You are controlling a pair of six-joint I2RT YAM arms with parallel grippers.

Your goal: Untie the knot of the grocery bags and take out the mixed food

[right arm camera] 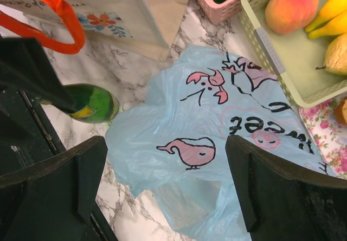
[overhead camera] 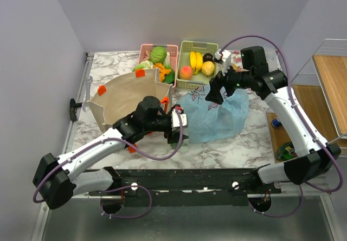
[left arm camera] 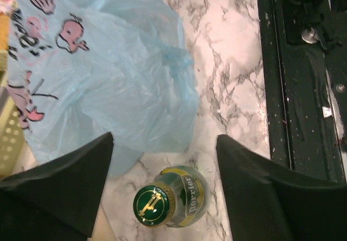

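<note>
Trouble is sitting on the left: the left gripper (left arm camera: pixel 165 138) is hanging with fingers spread wide around the green bottle (left arm camera: pixel 171 200), not touching it, so any sideways swing toward the light blue plastic bag (overhead camera: pixel 217 116) is risking knocking the bottle over. That bag is lying slack on the marble table (overhead camera: pixel 249 143) between the beige tote (overhead camera: pixel 126 97) and the green basket (overhead camera: pixel 200 43), its knot not showing. The right gripper (right arm camera: pixel 165 141), fingers also wide apart and empty, is hovering over it and risking pinching one thin layer and dragging the whole bag.

Thin crinkly plastic bag (right arm camera: pixel 179 116), glossy bottle (left arm camera: pixel 181 195), smooth marble-look tabletop (left arm camera: pixel 233 62)
</note>
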